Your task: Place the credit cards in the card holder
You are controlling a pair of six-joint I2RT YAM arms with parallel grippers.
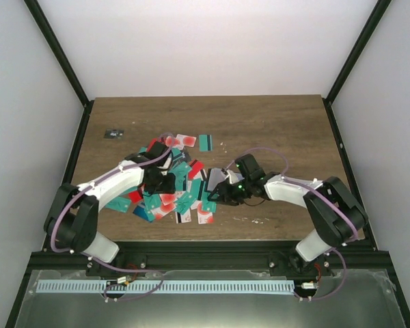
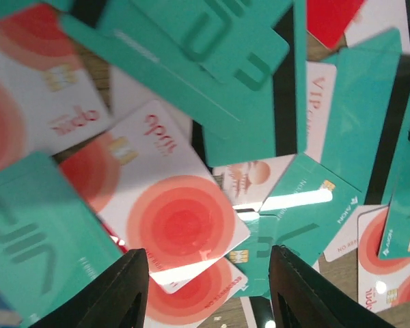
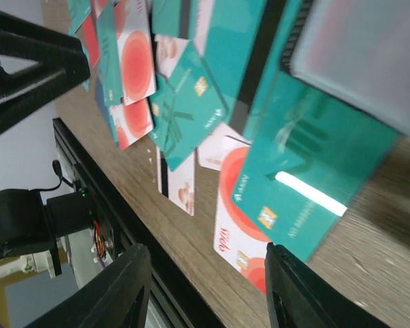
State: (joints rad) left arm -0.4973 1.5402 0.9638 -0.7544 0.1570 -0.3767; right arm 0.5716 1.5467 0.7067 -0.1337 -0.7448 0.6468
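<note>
Many credit cards (image 1: pixel 174 195), teal, red and white with red circles, lie in an overlapping pile at mid-table. My left gripper (image 1: pixel 162 183) is open and empty low over the pile. In the left wrist view (image 2: pixel 206 266) a white card with a red circle (image 2: pixel 181 222) lies between the fingers. The card holder (image 1: pixel 216 178) lies open, grey inside, at the pile's right edge. It shows blurred in the right wrist view (image 3: pixel 369 61) above a teal card (image 3: pixel 314 184). My right gripper (image 1: pixel 222 196) is open and empty just in front of the holder, over the near cards (image 3: pixel 206 256).
A tiny dark grey object (image 1: pixel 114 133) lies at the far left of the table. Two cards (image 1: pixel 205 142) lie apart behind the pile. The table's black front rail (image 3: pixel 116 212) is well in front of my right gripper. Black frame posts stand at both sides.
</note>
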